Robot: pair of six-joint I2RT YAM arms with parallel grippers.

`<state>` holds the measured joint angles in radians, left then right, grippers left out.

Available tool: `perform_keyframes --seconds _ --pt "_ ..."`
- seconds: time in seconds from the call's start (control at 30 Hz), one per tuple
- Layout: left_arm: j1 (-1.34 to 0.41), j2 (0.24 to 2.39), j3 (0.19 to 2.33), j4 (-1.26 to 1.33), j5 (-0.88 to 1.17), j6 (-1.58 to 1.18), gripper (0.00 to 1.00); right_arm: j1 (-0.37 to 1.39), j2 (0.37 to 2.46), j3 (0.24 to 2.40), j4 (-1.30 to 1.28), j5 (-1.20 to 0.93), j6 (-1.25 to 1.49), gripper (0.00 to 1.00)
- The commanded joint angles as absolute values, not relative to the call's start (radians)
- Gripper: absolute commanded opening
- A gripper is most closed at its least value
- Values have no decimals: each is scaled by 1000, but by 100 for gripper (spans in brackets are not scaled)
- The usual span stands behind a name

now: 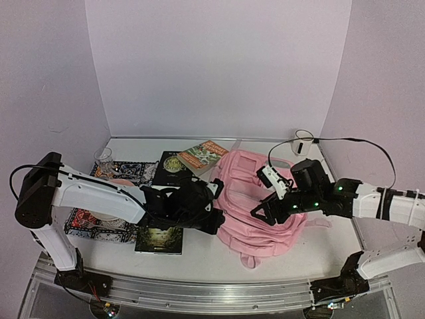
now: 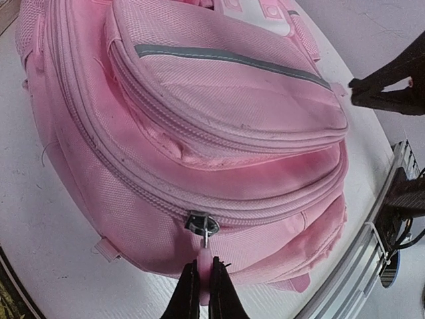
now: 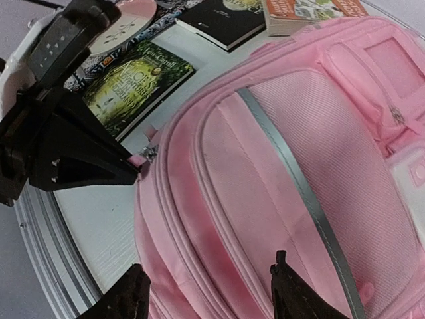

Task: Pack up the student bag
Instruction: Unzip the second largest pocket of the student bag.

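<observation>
Student bag (image 1: 246,179) lies under open right jaws; left jaws pinch its zip-pull (image 2: 206,256).

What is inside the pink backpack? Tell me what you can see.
Nothing inside shows. On the student bag the zips in view look closed, so fabric hides any contents. The left gripper is shut on the pink zip pull; the right gripper hangs open above the front pocket.

One student bag (image 1: 249,183), three books (image 1: 159,239) (image 1: 171,165) (image 1: 202,154), one glass (image 1: 103,158)
</observation>
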<state>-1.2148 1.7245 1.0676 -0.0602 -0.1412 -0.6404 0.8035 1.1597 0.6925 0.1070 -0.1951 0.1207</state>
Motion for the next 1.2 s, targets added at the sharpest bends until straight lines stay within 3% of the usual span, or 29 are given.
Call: perform_keyframes --seconds 0.0,0.27,0.8,0.9,1.07,1.17 --pt "-1225 1682 1136 42 -69 -615 0 850 1246 783 197 -180 -30 64" --pt "-1226 1668 1147 69 -25 -612 0 922 1385 848 216 -171 -146 63" --pt "-1227 1597 1124 75 -21 -603 0 926 1443 774 225 -112 -216 40" --pt "-1226 1588 1117 74 -31 -599 0 926 1435 760 224 -80 -224 30" --pt "-1223 1576 1105 58 -73 -584 0 926 1389 740 203 -58 -227 3" --pt "-1207 1574 1103 16 -123 -584 0 926 1356 736 170 -58 -222 0"
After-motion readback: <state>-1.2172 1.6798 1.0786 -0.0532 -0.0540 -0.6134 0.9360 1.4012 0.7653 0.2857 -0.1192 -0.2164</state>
